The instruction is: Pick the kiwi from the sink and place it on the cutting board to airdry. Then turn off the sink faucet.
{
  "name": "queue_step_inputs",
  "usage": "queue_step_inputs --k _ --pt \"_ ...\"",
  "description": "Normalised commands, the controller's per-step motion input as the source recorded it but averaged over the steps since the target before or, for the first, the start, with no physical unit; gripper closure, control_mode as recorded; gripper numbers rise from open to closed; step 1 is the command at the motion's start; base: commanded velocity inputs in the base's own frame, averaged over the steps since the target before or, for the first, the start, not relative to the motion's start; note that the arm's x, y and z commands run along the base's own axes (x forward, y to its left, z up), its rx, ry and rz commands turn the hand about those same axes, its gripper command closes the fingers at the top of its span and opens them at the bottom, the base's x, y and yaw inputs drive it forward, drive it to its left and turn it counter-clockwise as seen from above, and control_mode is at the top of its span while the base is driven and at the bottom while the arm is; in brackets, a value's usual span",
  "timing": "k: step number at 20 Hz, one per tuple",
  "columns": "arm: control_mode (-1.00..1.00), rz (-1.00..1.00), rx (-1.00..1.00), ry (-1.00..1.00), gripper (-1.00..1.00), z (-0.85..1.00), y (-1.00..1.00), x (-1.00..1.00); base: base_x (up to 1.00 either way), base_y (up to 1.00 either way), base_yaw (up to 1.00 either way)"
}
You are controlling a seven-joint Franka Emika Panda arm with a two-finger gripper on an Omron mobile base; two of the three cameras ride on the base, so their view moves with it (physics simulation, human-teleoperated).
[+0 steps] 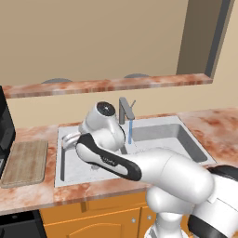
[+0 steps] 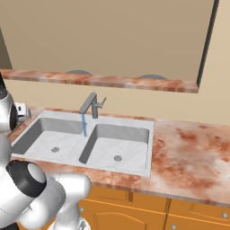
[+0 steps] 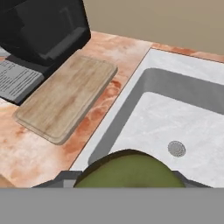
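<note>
We've got the small olive-brown egg-shaped kiwi (image 3: pixel 129 169) clamped in the gripper (image 3: pixel 127 183), above the light-grey double-basin sink (image 3: pixel 144 94)'s left basin. The fingertips are hidden behind the fruit. The light-brown wooden cutting board (image 3: pixel 65 98) is bare, so placing is pending. The grey metal faucet (image 1: pixel 124 110) is running; its shutoff is pending too.
</note>
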Motion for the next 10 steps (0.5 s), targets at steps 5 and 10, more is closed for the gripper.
queue_step_inputs --k 5,10 --pt "-1.0 0.11 0.0 -0.22 1.0 0.24 0.5 -0.27 0.0 0.0 0.0" --pt "-1.0 0.12 0.0 -0.17 1.0 0.04 0.3 -0.02 0.0 0.0 0.0"
